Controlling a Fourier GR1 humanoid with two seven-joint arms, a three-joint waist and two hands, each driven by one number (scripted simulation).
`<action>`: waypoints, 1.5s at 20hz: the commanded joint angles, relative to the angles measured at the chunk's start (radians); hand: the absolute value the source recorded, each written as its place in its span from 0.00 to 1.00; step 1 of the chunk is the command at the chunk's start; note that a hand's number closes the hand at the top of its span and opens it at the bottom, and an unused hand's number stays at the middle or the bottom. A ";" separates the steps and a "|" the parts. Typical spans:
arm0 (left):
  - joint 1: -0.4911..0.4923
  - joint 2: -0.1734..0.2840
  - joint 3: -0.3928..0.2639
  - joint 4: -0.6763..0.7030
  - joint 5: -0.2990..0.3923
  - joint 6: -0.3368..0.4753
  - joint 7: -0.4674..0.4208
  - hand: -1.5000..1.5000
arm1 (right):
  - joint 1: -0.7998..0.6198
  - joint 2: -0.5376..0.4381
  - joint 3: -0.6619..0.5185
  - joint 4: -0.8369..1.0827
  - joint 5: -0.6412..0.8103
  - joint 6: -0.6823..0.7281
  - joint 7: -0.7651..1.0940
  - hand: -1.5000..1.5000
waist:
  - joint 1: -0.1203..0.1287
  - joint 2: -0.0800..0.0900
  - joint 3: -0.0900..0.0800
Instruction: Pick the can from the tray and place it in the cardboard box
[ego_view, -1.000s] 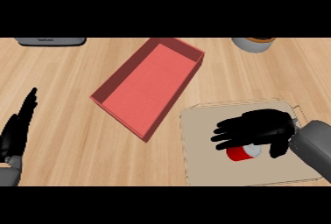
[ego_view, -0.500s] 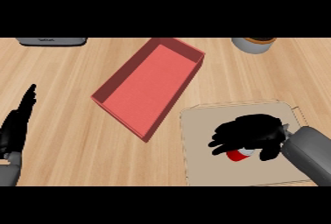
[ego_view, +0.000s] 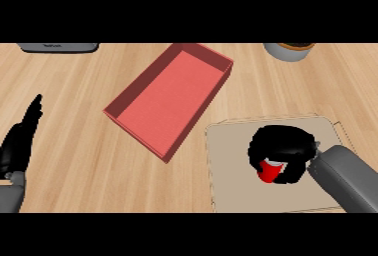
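On the wooden worktop (ego_view: 88, 80) the red open container (ego_view: 171, 97) runs diagonally from far right to near left, and just to its right, nearer the robot, lies the flat beige tray (ego_view: 232, 187). The right hand (ego_view: 280, 147) sits over the tray with its fingers curled round the red can (ego_view: 270, 171), which peeks out below the palm, its long axis tilted slightly. The red container lies to the far left of that hand, so the carry goes up and leftward. The left hand (ego_view: 21, 145) rests with straight fingers at the left edge, well apart from the can. Compared with a second ago, the right hand has closed down over the can, hiding most of it.
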 joint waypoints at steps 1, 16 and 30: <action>0.002 -0.006 0.009 0.022 0.003 0.002 -0.021 0.50 | 0.013 0.043 -0.136 0.127 -0.043 -0.014 0.220 1.00 | -0.008 0.014 0.008; 0.008 -0.029 0.001 0.000 -0.038 0.023 -0.016 0.50 | -0.208 0.093 -0.469 0.215 -0.037 -0.263 0.689 1.00 | 0.002 0.009 0.009; 0.025 -0.038 0.038 0.017 -0.032 -0.025 -0.056 0.50 | -0.390 0.302 -0.494 0.030 -0.145 -0.051 0.801 1.00 | 0.005 0.008 0.008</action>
